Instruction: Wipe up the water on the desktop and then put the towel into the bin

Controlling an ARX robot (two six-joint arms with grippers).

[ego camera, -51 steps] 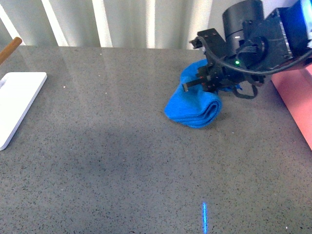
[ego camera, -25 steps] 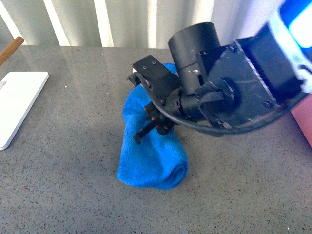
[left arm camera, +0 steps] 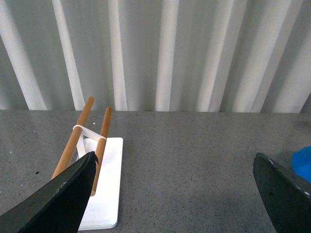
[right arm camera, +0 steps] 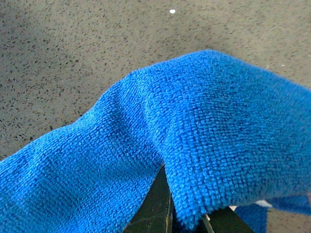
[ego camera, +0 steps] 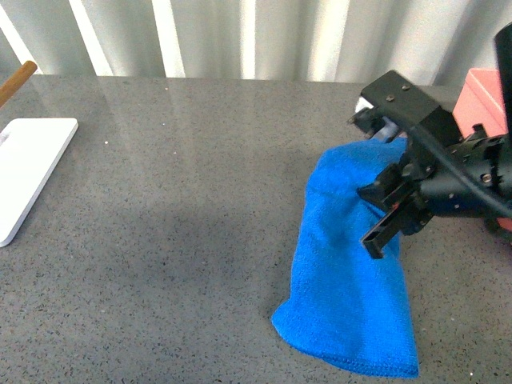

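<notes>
Pinching the towel [ego camera: 344, 280] in my closed right claw [ego camera: 390, 210] near the right edge of the bench [ego camera: 176, 200] (loose end hanging in the air), I should keep it raised and carry it to the bin [ego camera: 484, 94].

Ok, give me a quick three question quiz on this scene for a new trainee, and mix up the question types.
1. True or false: the towel is already inside the bin.
2. Which gripper holds the towel: A left, B right, C neither?
3. Fill in: the left gripper has its jaws ___.

Key
1. False. The towel hangs above the desktop, beside the bin.
2. B. The right gripper is shut on the towel's raised end.
3. Open, wide apart, holding nothing.
</notes>
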